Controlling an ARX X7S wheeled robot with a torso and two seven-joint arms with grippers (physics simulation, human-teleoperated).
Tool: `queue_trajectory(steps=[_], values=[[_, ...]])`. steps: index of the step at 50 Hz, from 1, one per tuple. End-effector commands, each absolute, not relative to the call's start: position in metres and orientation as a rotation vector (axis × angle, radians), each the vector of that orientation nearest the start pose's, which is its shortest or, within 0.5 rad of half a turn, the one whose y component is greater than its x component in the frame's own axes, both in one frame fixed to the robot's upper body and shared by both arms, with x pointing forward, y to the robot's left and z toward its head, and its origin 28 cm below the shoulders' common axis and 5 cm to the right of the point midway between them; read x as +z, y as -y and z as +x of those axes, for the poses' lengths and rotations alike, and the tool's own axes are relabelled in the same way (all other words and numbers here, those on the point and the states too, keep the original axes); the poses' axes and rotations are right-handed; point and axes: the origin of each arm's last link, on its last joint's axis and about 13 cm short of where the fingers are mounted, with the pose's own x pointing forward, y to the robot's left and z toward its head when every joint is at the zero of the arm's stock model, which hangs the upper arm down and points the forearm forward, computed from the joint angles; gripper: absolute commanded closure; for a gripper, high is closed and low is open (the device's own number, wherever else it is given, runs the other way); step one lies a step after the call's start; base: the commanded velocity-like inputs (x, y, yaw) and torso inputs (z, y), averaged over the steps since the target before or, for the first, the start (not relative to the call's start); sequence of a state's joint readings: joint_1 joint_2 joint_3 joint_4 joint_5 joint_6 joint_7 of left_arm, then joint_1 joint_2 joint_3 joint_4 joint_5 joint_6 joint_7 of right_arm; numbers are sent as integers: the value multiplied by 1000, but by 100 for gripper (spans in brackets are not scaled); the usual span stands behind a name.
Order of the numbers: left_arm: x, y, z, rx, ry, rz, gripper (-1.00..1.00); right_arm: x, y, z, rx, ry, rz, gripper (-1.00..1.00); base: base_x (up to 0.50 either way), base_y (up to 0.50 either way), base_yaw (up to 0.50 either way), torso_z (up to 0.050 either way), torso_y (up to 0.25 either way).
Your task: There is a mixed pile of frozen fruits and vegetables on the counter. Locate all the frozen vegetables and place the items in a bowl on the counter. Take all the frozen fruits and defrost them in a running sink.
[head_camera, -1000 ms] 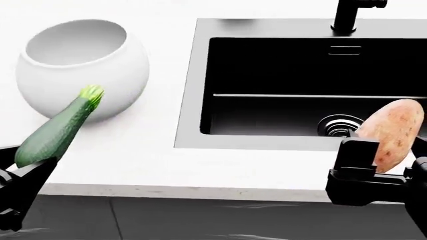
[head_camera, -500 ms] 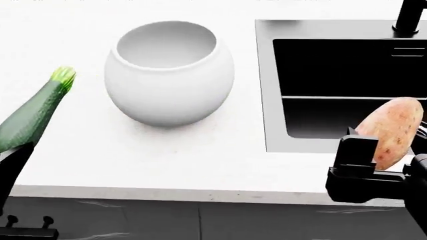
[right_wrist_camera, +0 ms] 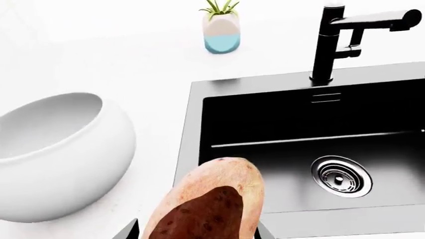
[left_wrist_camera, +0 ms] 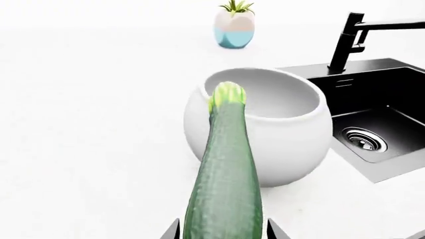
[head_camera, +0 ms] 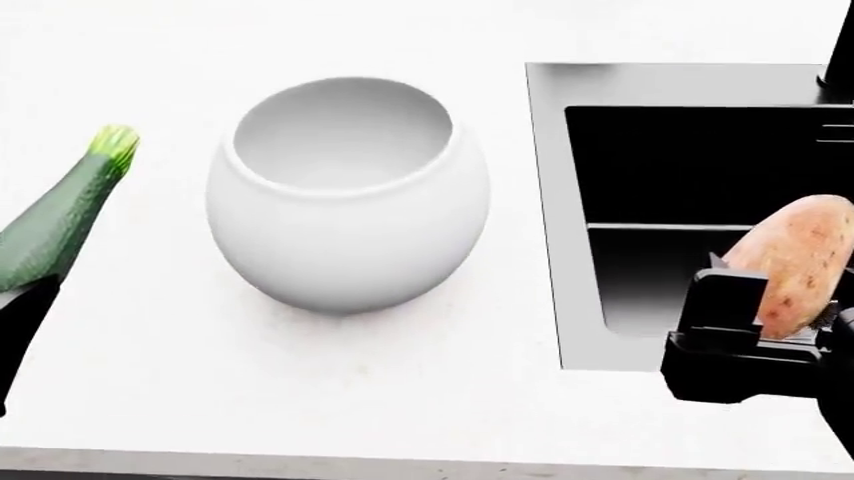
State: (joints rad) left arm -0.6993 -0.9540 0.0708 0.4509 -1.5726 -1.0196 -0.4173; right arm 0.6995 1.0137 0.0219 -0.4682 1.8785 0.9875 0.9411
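Left claw grips zucchini; its long axis points toward 1 o'clock. Bowl lies at 3 o'clock, nearer this arm. Right claw holds sweet potato.

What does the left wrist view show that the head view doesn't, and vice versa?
Only the left wrist view: the small planter at the back of the counter and the sink's drain.
Only the head view: the sweet potato held in the right gripper over the sink's near edge.
Both: the zucchini in the left gripper, stem end towards the empty white bowl, plus the sink beside the bowl.
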Motion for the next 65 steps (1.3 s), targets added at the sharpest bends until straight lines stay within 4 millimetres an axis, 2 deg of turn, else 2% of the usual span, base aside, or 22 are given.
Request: queue_trajectory(steps=[1,17,27,65], values=[[250,-302,220,-343,-207,-33,100,273,194,195,19,-231,88,100,414,67,0,0,0],[247,-301,218,-371,-229,-24,100,271,193,196,23,-244,88,100,446,265,0,0,1],[246,-297,220,-380,-234,-25,100,271,195,196,7,-252,95,100,350,2,0,0,1],[244,-300,221,-355,-247,-31,100,272,194,203,4,-251,91,100,75,0,0,0,1]])
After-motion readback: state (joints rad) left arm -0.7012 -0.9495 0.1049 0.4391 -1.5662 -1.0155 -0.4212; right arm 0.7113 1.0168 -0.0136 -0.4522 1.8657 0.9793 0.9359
